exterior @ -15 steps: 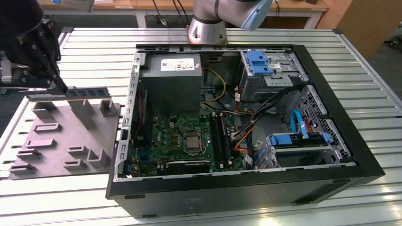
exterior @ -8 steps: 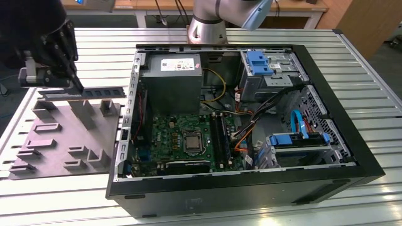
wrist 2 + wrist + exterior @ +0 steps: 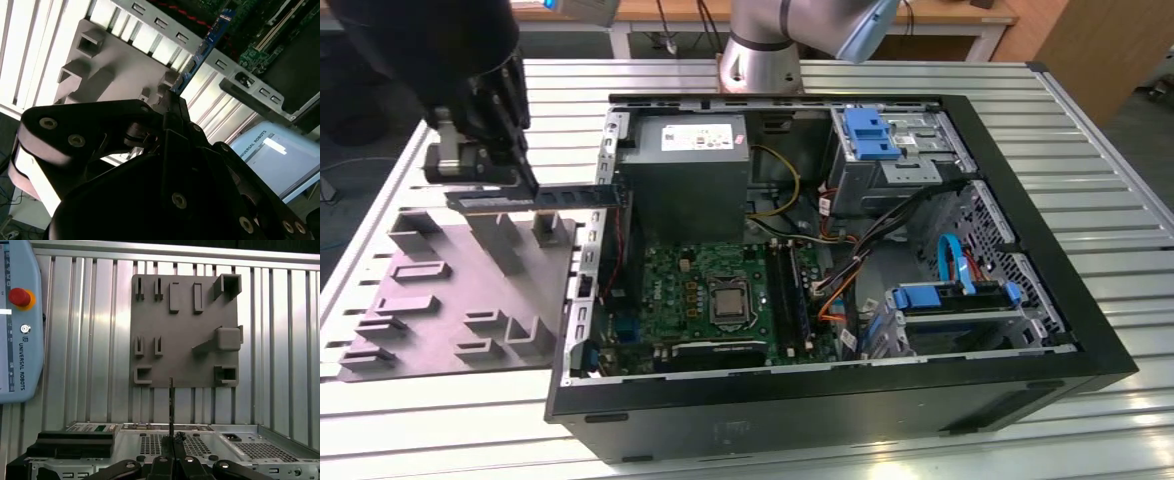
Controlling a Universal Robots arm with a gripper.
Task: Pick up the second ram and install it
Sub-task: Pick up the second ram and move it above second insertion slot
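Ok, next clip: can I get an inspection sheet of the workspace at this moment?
Surface: ribbed silver metal table.
Job's things: long thin blue circuit-board ram stick, held level in the air by the wall of the open black computer case on the exterior view's left; green motherboard inside.
Clutter: grey moulded holder tray beside the case.
Grippers: black gripper, shut on the ram stick.
Cables: orange, yellow and black wires inside the case.
Surroundings: pale blue teach pendant with a red button; wooden bench.
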